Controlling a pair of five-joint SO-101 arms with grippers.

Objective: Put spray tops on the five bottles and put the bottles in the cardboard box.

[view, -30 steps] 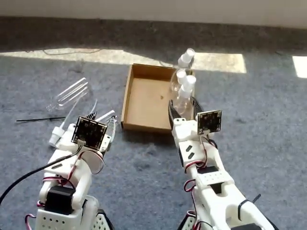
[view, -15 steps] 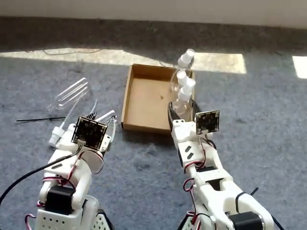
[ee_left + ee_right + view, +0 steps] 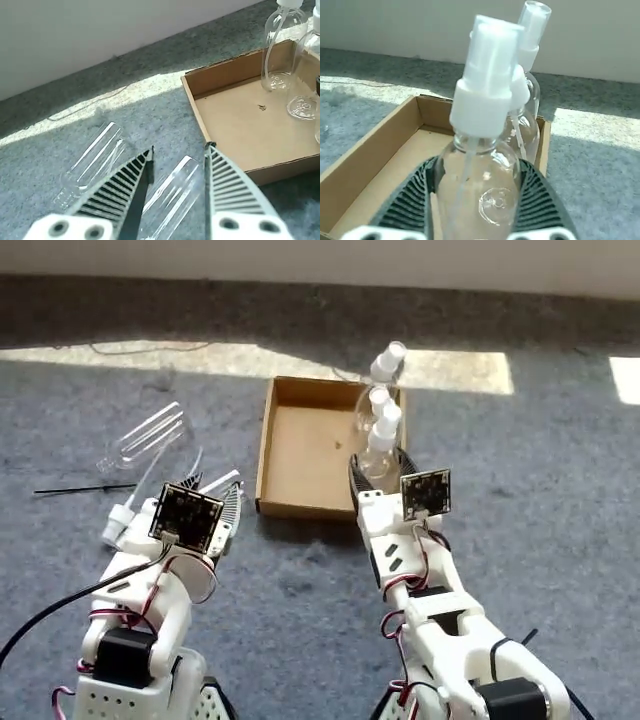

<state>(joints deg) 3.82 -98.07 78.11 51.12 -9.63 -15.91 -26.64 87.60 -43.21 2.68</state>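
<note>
**Capped Bottle Held at the Box's Edge**

Just right of centre in the high view, the right claw [image 3: 379, 462] is clamped around the belly of an upright clear bottle [image 3: 379, 445] at the near right wall of the box [image 3: 300, 445]. Whether the base is already inside cannot be told. Its white top [image 3: 487, 95] sits on the neck. Two more capped bottles [image 3: 378, 390] stand close behind it in the box's far right corner.

At lower left of the frame, the left claw [image 3: 215, 495] has its fingers apart well above the carpet, with a bare bottle [image 3: 172, 200] lying ahead of them [image 3: 520, 470]. A second bare bottle [image 3: 140, 440] lies at upper left, and a loose top [image 3: 118, 523] rests beside the left arm.

The bottles look empty, so they are probably light. Their walls appear stiff, smooth and rounded, and are likely to slip under a weak pinch. The belly, where the held bottle is now gripped, seems the safest hold, not the narrow sprayer. With the top on, each bottle stands tall and could tip or knock its neighbours when set down. The two lying bottles would likely roll if nudged.
</note>
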